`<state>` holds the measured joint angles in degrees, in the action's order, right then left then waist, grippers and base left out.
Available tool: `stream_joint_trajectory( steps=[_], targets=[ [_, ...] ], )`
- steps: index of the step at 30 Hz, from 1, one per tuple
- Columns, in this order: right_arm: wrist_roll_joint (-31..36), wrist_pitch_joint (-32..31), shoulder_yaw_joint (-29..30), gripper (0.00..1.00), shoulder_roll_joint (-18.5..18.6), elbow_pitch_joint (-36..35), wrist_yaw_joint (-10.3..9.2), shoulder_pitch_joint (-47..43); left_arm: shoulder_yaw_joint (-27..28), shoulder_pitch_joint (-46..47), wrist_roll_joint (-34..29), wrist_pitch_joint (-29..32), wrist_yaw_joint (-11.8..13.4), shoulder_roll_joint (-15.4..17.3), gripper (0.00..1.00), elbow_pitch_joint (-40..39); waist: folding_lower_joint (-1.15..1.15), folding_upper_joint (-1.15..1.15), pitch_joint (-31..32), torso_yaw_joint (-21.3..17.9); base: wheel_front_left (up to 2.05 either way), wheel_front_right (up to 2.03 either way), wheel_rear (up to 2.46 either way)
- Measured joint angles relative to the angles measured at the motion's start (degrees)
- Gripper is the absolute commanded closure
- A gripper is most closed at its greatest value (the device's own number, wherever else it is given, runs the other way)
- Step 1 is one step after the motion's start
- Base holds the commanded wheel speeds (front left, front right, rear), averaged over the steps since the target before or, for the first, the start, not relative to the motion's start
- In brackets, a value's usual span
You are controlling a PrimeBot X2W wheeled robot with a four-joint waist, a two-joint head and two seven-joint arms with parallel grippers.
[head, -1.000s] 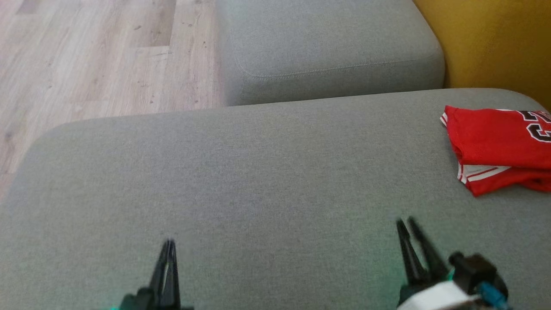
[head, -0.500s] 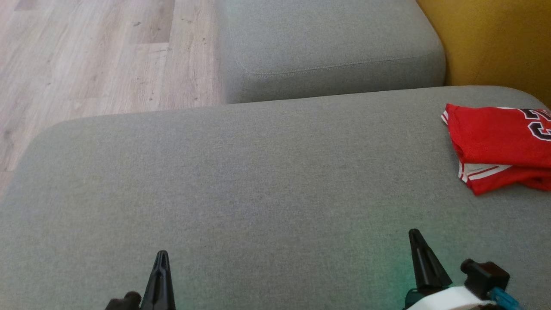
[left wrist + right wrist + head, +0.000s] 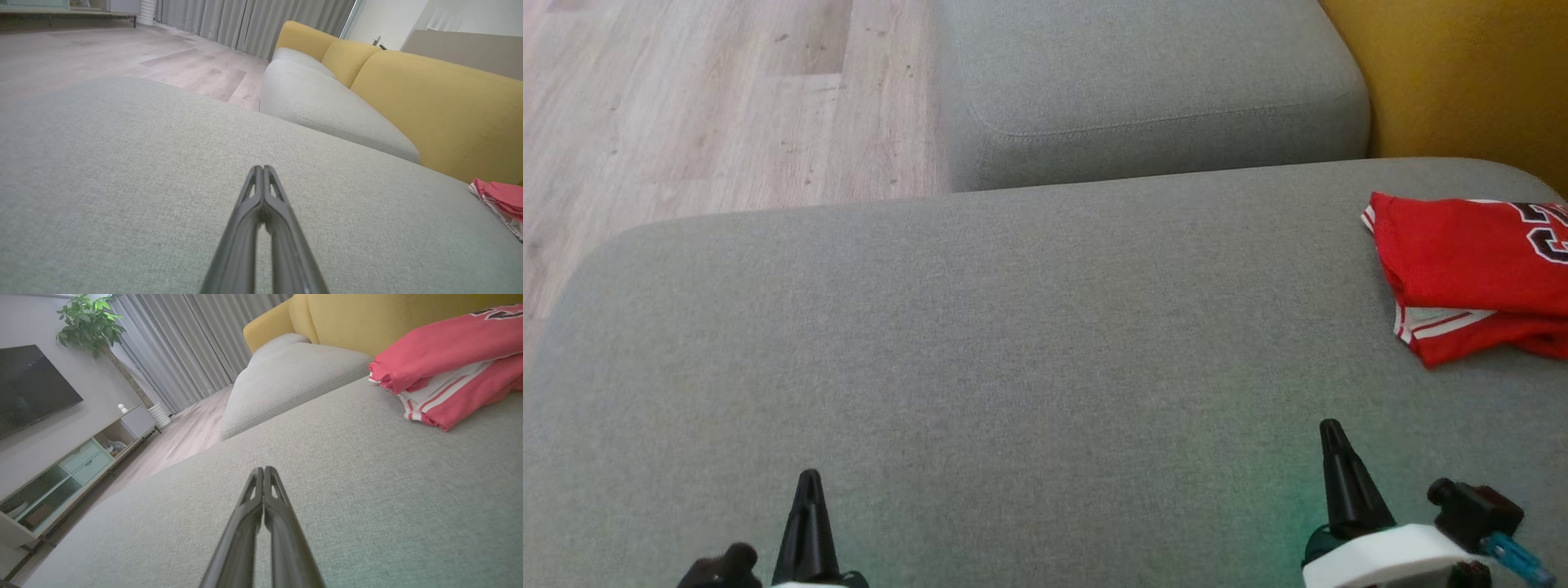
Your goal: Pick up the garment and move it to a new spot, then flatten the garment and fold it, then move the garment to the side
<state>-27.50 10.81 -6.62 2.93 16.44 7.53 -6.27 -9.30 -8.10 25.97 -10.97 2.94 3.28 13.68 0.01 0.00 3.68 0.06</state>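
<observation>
The garment [image 3: 1470, 273] is a red jersey with white trim and dark numerals, folded and lying at the far right of the grey sofa cushion [image 3: 1013, 343]; its right part is cut off by the frame. The garment [image 3: 445, 363] also lies upper right in the right wrist view, and a corner of the garment [image 3: 500, 200] pokes in at the left wrist view's right edge. My left gripper [image 3: 808, 478] is shut and empty near the cushion's front left. My right gripper [image 3: 1330, 429] is shut and empty at the front right, short of the jersey.
A second grey cushion [image 3: 1143, 82] lies beyond the first, with the yellow backrest [image 3: 1462, 73] to the right. Wooden floor [image 3: 703, 98] runs off past the cushion's left edge. A TV cabinet [image 3: 65, 469], a plant [image 3: 90, 322] and curtains [image 3: 184, 347] stand across the room.
The right gripper's fingers, apart a second ago, have closed together, and the left's have closed fully. Both grippers have drifted slightly outward while the camera view shifted a little.
</observation>
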Motion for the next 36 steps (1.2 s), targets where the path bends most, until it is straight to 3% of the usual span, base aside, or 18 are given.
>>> stream_joint_trajectory(
  steps=[36],
  targets=[
    [-25.24, -5.47, 4.02, 1.00, 0.29, -0.21, 0.00, 3.19, 3.88, 3.74, 25.88, 5.49, -3.56, 0.16, 1.00, 0.73, 0.00, 0.00, -1.47, -0.02, 0.00, 0.00, 0.00]
  ],
)
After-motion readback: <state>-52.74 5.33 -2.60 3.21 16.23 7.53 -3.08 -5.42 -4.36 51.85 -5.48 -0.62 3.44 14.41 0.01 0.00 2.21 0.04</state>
